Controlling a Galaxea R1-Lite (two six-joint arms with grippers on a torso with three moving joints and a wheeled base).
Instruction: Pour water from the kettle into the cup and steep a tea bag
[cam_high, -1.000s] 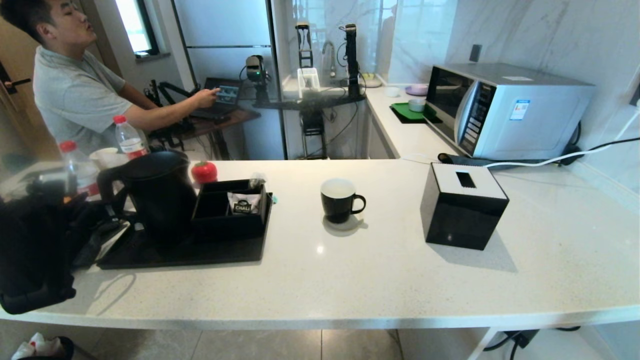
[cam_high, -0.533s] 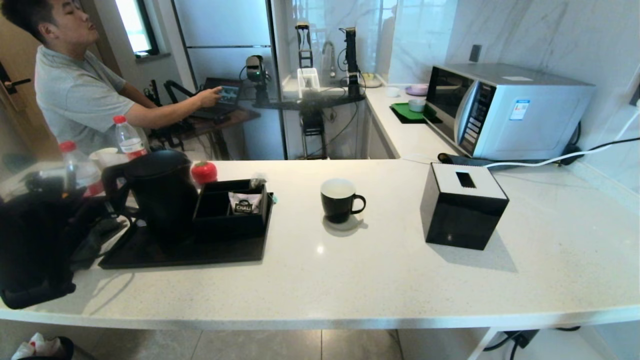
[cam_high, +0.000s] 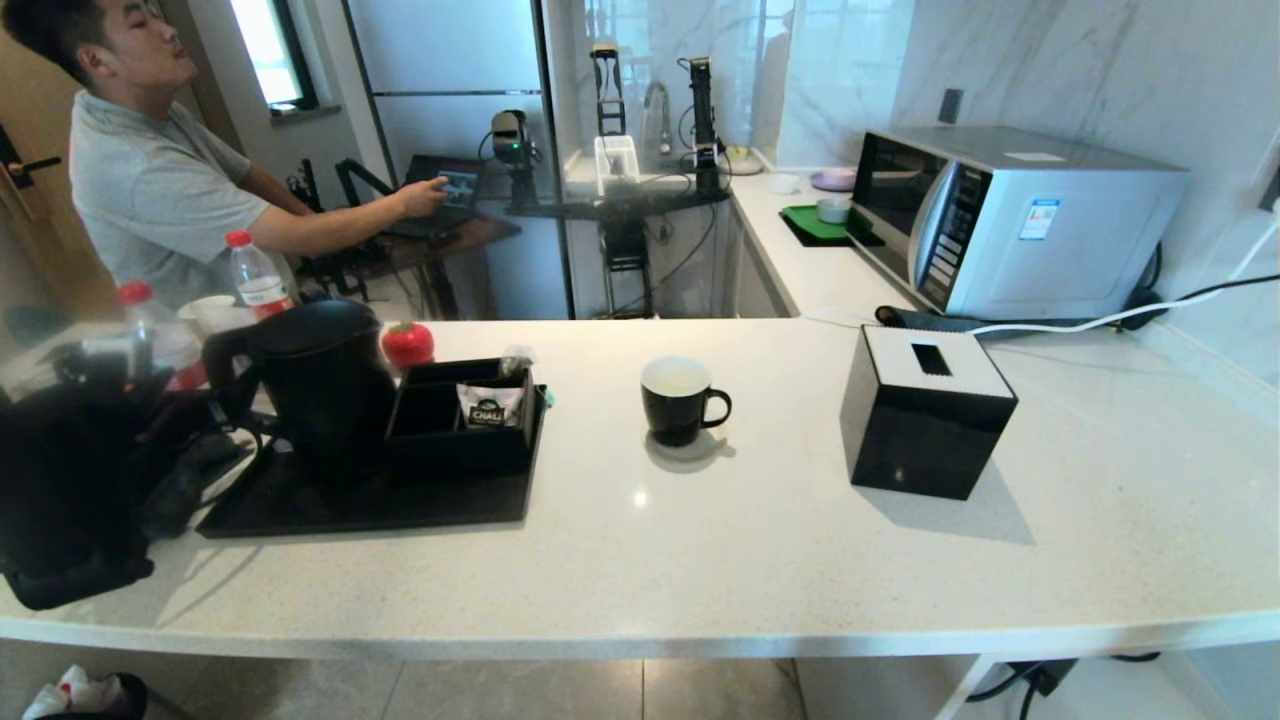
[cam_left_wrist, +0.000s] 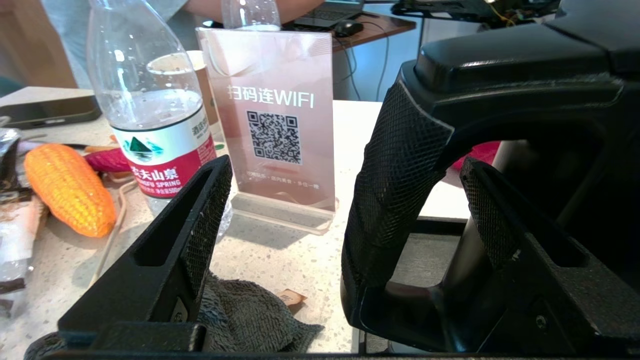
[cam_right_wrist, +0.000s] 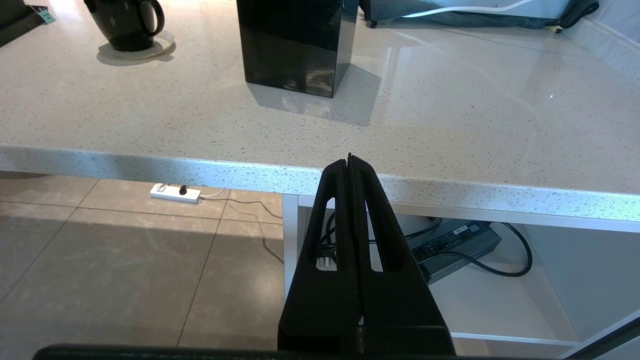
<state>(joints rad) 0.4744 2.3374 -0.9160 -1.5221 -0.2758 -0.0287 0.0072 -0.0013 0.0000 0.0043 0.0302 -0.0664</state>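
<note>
The matte-black kettle (cam_high: 322, 385) stands on a black tray (cam_high: 400, 510) at the counter's left. My left gripper (cam_high: 215, 428) is at its loop handle. In the left wrist view the left gripper (cam_left_wrist: 345, 200) is open, and the textured kettle handle (cam_left_wrist: 395, 180) stands between its fingers (cam_left_wrist: 202, 220) with gaps on both sides. The black cup (cam_high: 678, 400) with a white inside sits mid-counter on a coaster, also seen as the cup (cam_right_wrist: 127, 22). A greyish tea bag (cam_high: 515, 362) rests on the organiser's far rim, its teal tag (cam_high: 549, 398) beside the tray. My right gripper (cam_right_wrist: 350, 161) is shut and empty higher than the counter's front edge.
A black organiser (cam_high: 460, 420) on the tray holds a white CHALI sachet (cam_high: 490, 408). A black tissue box (cam_high: 925, 410) stands right of the cup, a microwave (cam_high: 1010, 215) behind it. Near the kettle are a water bottle (cam_left_wrist: 155, 115), a WiFi sign (cam_left_wrist: 272, 115), a toy corn (cam_left_wrist: 67, 187) and a grey cloth (cam_left_wrist: 240, 320).
My left arm has edged forward toward the kettle handle, and the kettle has shifted very slightly to the right. The cup and right arm have not moved.
</note>
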